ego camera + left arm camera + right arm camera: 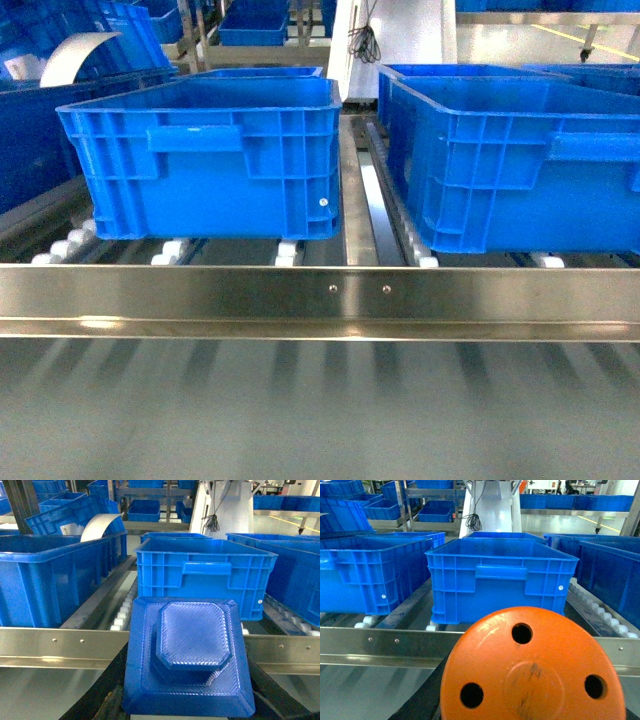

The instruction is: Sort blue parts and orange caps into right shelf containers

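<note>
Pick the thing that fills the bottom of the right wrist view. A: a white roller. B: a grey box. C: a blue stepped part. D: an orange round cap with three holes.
D: the orange cap with three dark holes fills the foreground, before a blue crate.

Two empty blue crates (210,160) (510,165) side by side on steel roller shelf (320,300); blue stepped square part (187,655) and three-holed orange cap (532,667) each close before a wrist camera

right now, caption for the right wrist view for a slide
Orange cap held up before a blue crate on the roller shelf.
</note>
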### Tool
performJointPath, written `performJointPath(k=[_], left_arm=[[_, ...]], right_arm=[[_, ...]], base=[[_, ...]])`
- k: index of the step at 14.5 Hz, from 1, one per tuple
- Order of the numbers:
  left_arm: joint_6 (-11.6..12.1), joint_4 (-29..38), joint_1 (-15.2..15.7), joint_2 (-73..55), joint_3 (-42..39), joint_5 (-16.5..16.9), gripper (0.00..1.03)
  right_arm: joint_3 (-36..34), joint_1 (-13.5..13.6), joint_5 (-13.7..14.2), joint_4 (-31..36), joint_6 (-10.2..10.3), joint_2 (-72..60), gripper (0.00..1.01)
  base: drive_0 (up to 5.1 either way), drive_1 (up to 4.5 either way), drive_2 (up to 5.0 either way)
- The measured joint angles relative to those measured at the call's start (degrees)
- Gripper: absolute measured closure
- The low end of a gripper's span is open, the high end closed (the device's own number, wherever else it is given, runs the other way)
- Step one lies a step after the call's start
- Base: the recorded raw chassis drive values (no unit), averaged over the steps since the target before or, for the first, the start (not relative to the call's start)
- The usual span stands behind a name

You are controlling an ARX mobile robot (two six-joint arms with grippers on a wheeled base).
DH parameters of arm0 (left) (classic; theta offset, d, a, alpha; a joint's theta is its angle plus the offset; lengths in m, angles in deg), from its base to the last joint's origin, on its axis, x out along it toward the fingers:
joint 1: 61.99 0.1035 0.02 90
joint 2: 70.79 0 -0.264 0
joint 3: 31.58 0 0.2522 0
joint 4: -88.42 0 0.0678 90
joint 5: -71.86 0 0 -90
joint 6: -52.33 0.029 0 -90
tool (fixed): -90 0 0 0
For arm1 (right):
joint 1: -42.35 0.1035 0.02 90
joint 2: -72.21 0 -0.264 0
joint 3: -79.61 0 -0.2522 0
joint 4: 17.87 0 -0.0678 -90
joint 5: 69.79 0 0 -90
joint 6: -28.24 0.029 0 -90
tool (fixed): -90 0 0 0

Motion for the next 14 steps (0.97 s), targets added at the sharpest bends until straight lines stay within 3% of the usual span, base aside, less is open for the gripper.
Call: performJointPath(k=[14], left_arm=[[0.00,-0.02,0.00,0.00,0.00,-0.04,0.60]], right_arm=[[0.00,0.00,-0.02,0.02,0.00,-0.02,0.56]], base=[[-0.1,3.76,-3.9]])
